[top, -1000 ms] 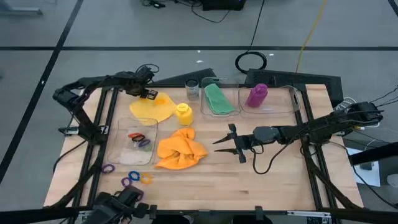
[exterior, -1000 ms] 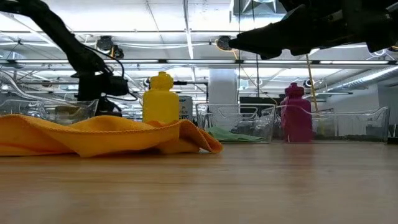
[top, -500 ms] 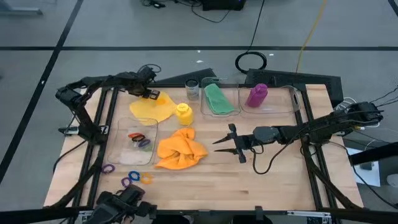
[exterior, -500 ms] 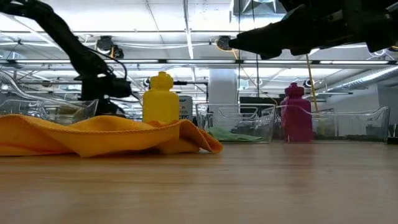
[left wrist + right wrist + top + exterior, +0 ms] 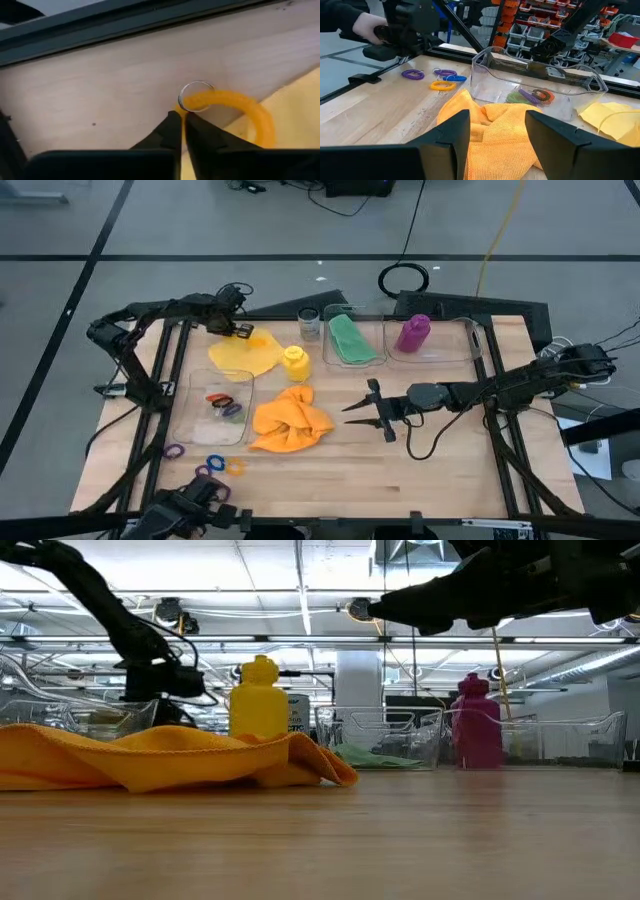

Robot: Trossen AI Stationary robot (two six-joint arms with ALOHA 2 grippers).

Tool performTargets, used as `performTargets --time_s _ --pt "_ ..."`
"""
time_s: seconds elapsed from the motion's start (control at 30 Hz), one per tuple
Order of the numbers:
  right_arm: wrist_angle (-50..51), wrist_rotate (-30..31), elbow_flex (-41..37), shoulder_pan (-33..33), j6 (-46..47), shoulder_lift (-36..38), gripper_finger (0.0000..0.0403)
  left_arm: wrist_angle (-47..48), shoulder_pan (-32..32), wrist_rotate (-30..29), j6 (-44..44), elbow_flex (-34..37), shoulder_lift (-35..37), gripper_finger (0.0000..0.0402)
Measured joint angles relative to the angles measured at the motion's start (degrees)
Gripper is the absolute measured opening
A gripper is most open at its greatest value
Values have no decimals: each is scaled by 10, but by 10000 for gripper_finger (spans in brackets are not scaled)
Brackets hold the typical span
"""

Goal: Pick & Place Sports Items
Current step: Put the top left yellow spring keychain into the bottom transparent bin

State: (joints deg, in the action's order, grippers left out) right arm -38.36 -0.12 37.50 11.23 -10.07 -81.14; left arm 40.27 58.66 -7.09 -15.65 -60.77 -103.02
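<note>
Starting at your left, the left gripper (image 5: 243,332) is at the far left corner of the table (image 5: 440,470), over the edge of the yellow cloth (image 5: 245,357), and it has barely shifted over the last second; its fingers are pinched together on a yellow elastic ring (image 5: 235,107) that lies half on the cloth and half on bare wood. That reads as a grasp settling, so expect the ring to go next to the clear box (image 5: 205,430) just nearer you, where red, green and purple rings (image 5: 222,404) already sit. More loose rings (image 5: 207,468) are still out on the wood near the front left edge. Moving right, the yellow bottle (image 5: 294,362) stands beside the yellow cloth and the orange cloth (image 5: 288,420) lies crumpled mid-table, both not yet sorted. Further right, the green cloth (image 5: 350,340) and the purple bottle (image 5: 413,333) are each in a clear box at the far edge. Your right gripper (image 5: 366,416) hovers spread wide and empty just right of the orange cloth, unchanged.
</note>
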Motion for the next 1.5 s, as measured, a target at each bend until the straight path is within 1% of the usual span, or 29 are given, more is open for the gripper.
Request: performTargets --time_s 0.17,0.27,0.47,0.7,0.9,1.1,1.33,1.43,1.5 --pt "0 0 0 0 0 0 134 -2 6 20 11 0 0 14" --pt "0 0 0 0 0 0 134 -3 6 19 27 0 0 2" --pt "0 0 0 0 0 0 134 3 6 6 39 1 6 2" --pt "0 0 0 0 0 0 134 10 0 -4 45 2 52 1" --pt "0 0 0 0 0 0 134 34 -11 -3 58 2 117 1" --pt "0 0 0 0 0 0 134 62 -35 3 72 2 197 1" --pt "0 0 0 0 1 0 134 69 -88 79 106 2 310 0" --pt "0 0 0 0 4 0 134 102 -123 100 117 2 361 0" --pt "0 0 0 0 4 0 134 134 -151 101 110 2 394 0"
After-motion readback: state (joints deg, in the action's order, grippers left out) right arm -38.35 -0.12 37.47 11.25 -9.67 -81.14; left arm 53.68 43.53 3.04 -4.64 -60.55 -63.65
